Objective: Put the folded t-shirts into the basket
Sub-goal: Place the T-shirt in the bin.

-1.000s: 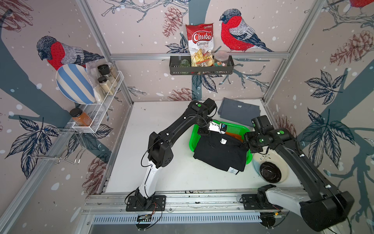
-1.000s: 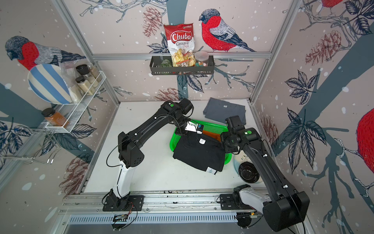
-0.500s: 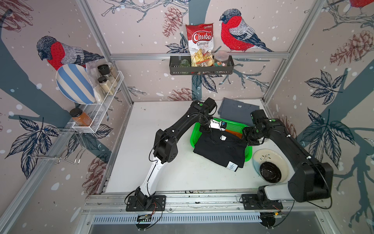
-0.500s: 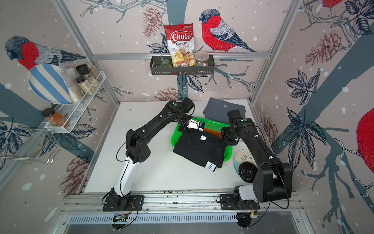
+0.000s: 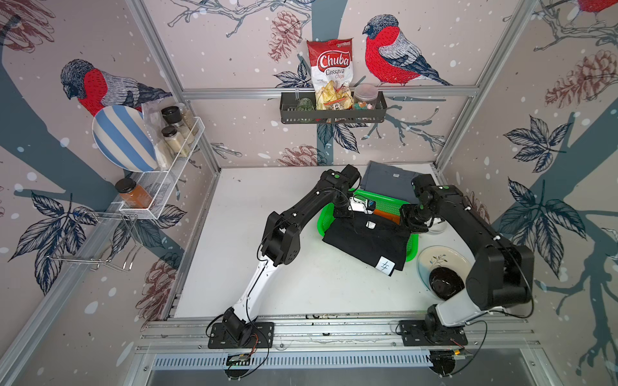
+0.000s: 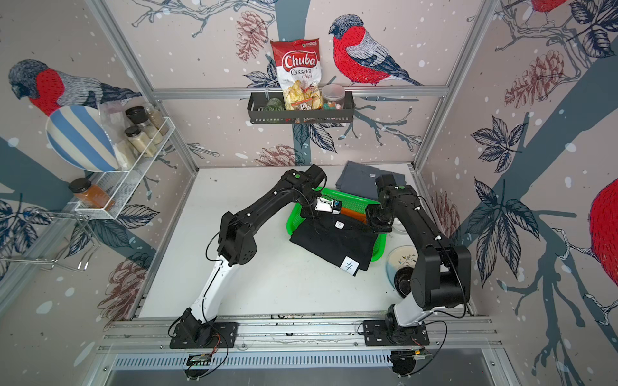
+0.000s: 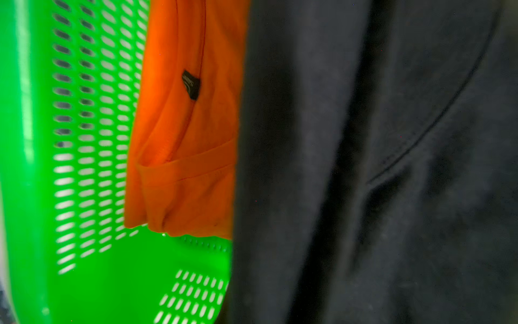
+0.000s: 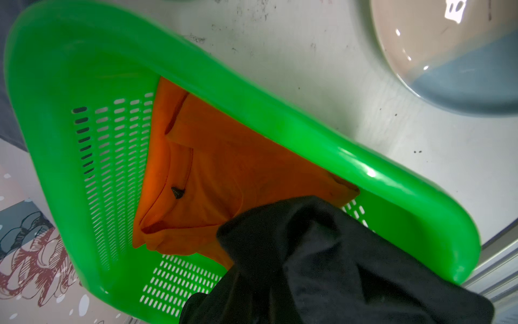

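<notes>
In both top views the black t-shirt (image 5: 364, 240) lies slantwise over the green basket (image 5: 322, 220). Its tagged corner hangs past the rim onto the table (image 5: 267, 207). The left pincer (image 5: 342, 214) and the right pincer (image 5: 406, 222) sit at the shirt's two far corners. Each is pressed together, apparently pinching the cloth, probably so that the fold stays spread between them instead of bunching. The orange t-shirt (image 5: 386, 214) shows as a strip inside the basket. The grey t-shirt (image 6: 361, 180) waits on the table just behind the basket.

In the left wrist view, black cloth (image 7: 364, 168) fills most of the frame close to the lens, and the pincer's tips cannot be seen. The orange t-shirt (image 7: 182, 168) lies flat on the perforated floor, against the basket wall (image 7: 84, 140).

In the right wrist view, the black t-shirt (image 8: 308, 266) rises in a gathered peak toward the camera, which fits a pinch at that corner. The orange t-shirt (image 8: 224, 168) lies beneath it. As it lies, the black shirt overhangs the rim, so it likely needs carrying farther in before release.
</notes>
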Tool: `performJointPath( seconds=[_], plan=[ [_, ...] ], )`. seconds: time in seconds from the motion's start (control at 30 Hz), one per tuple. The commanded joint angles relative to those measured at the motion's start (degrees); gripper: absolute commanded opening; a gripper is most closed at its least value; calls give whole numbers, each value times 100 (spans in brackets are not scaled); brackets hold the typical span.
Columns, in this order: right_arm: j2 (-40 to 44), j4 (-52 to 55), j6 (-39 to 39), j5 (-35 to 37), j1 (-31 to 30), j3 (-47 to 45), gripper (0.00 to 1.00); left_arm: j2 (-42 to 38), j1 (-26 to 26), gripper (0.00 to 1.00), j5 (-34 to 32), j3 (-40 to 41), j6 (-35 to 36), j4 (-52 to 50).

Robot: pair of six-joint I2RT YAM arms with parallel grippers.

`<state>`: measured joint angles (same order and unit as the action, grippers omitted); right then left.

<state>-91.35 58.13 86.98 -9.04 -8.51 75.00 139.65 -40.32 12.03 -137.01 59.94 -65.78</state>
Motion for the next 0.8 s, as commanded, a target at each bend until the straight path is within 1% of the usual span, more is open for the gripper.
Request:
performJointPath(
  seconds=[0.0, 0.2, 0.43, 0.77],
  plan=[
    [-226, 347, -145, 626, 22, 58, 0, 3, 59, 0, -312, 206, -207, 170],
    [-610, 331, -149, 595, 16, 239, 0, 31, 59, 0, -533, 171, -112, 490],
    [-920, 492, -167, 597, 33, 661, 0, 342, 59, 0, -936, -338, -41, 580],
    [-1044, 484, -242, 559, 135, 801, 0, 422, 59, 0, -911, -402, -116, 757]
  ],
)
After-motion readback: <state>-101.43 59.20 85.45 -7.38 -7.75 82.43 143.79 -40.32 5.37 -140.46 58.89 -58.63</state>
